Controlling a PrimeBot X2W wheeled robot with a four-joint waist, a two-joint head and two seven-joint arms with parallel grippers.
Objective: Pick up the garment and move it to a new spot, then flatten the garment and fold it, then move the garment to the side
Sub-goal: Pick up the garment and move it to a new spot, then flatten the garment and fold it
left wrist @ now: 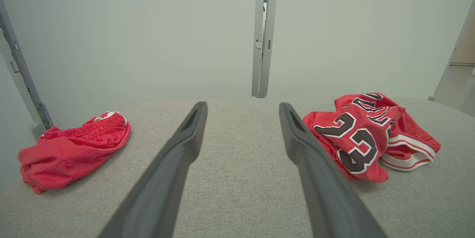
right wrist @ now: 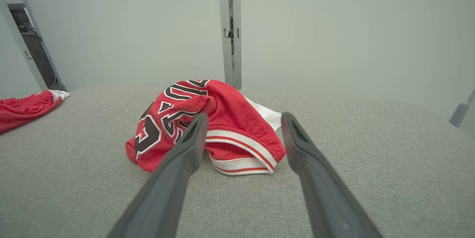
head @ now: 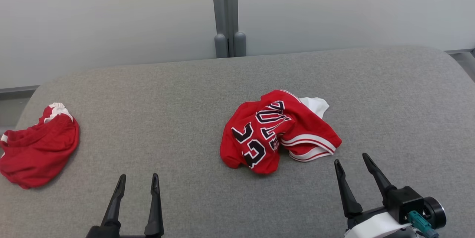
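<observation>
a crumpled red jersey (head: 274,130) with black-and-white numerals lies near the middle of a grey padded table (head: 185,93). in the head view its long axis runs roughly from 8 o'clock to 2 o'clock. its white-and-red striped edge points to 4 o'clock, toward the right gripper (head: 351,158), which is near it, jaws spread and empty. the left gripper (head: 138,175), at 7 o'clock, is likewise spread and empty. red shorts (head: 37,149) lie at 9 o'clock, well apart.
</observation>
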